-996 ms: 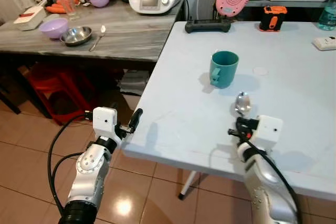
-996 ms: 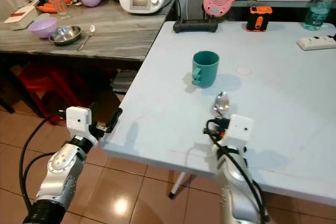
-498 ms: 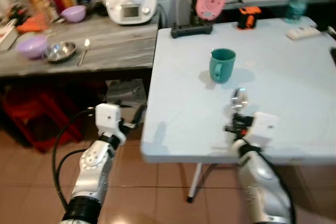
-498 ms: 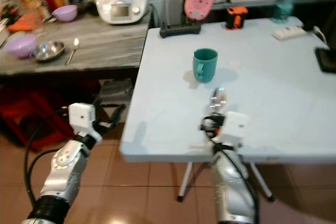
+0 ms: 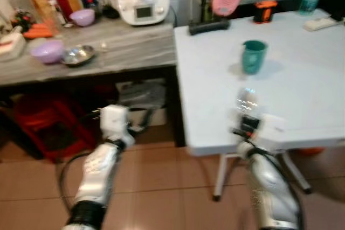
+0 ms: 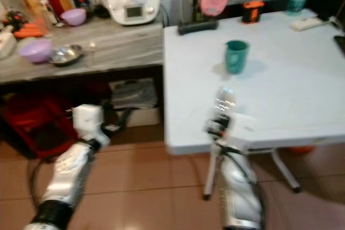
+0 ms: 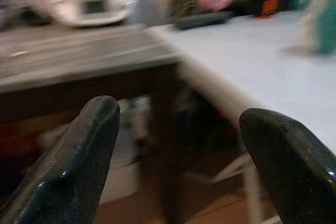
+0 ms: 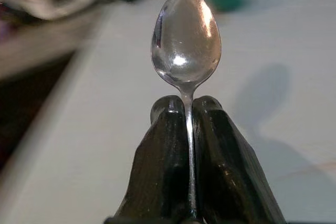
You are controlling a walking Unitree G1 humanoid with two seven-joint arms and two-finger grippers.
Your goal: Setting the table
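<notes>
While the robot holds a spoon [image 8: 186, 40] in its right end effector [image 8: 187, 116], the whole picture has slid over since a moment ago. That means the camera moved, not the things. The pale blue counter [image 5: 302, 84] now sits more to the right, and the grey counter [image 5: 124, 52] with the purple bowl [image 5: 47, 52] and the metal bowl [image 5: 78, 55] shows more. The robot seems to be stepping back or turning, so the spoon is not put down yet.

The two black fingers of the right end effector are pressed tight on the thin handle. The round part of the spoon sticks up past the fingertips, over the near edge of the pale blue counter. The green mug [image 5: 253, 56] stands farther back on that counter, well apart from the spoon.

The left end effector [image 7: 178, 129] is spread wide and holds nothing. It is held level, a little above table height, in front of the grey counter.
</notes>
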